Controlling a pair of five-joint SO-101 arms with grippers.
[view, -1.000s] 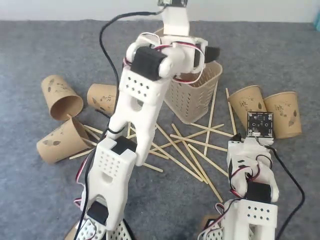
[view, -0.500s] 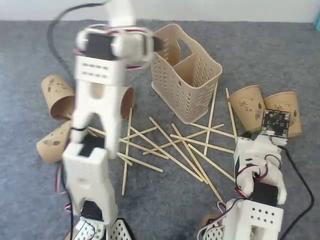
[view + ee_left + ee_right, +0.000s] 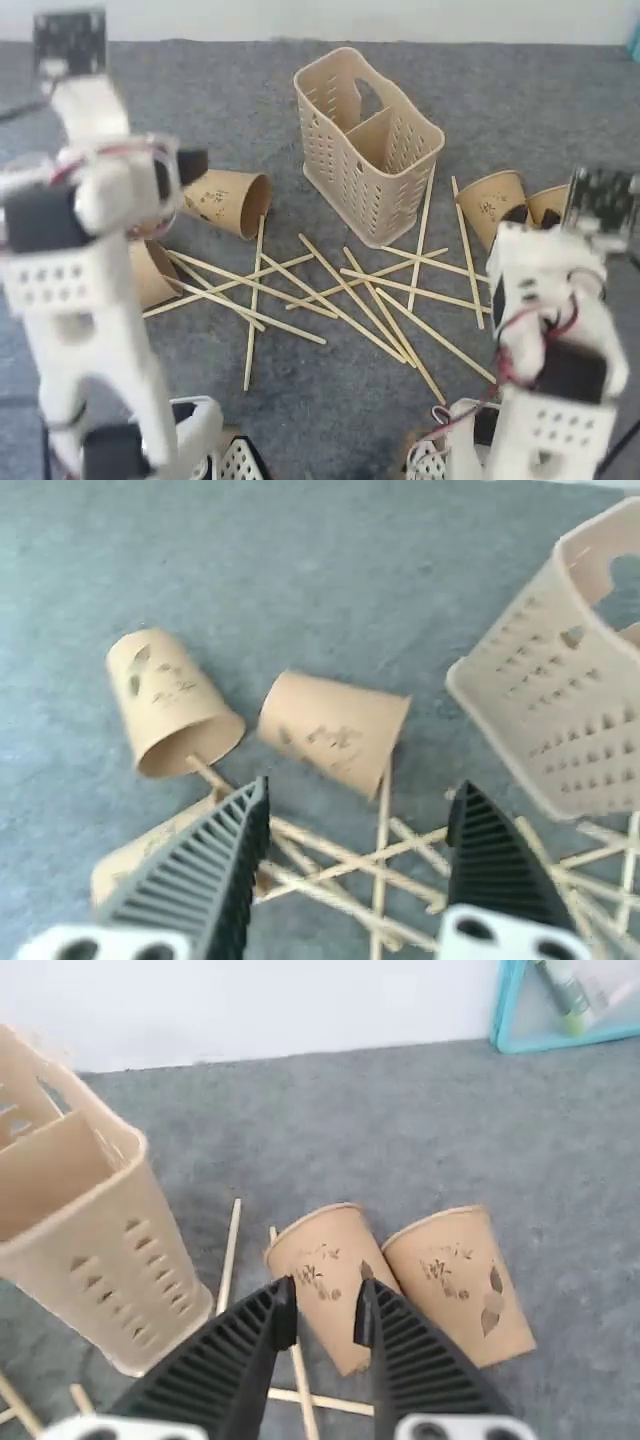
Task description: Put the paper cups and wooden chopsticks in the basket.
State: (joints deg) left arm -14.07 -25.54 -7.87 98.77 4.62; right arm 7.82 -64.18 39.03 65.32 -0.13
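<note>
Left gripper (image 3: 363,790) is spread wide, nothing held. Right gripper (image 3: 323,1290) is parted only narrowly, nothing clamped either. Both are held above the grey carpet (image 3: 520,110).

Progress is judged as near zero: no item is seen delivered, and everything visible is left to move.

Basket (image 3: 372,195): stood upright ahead of and between the two arms, to the right of the left gripper and to the left of the right gripper. It is split by a divider into two compartments. No cup or chopstick is seen in either, though the floors are not fully exposed.

Paper cups (image 3: 225,200): five are counted, all lying on their sides on the carpet.
- Left gripper: one cup (image 3: 175,705) and a second cup (image 3: 335,730) lie just beyond its fingertips. A third cup (image 3: 135,860) is partly hidden beside one finger.
- Right gripper: a pair of cups (image 3: 325,1260) lies side by side, apparently touching, directly ahead of its fingertips.

Chopsticks (image 3: 350,297): scattered criss-cross on the carpet between the two grippers, in front of the basket. Some run beneath the left gripper, and a few are laid along the basket wall towards the right gripper's cups.
</note>
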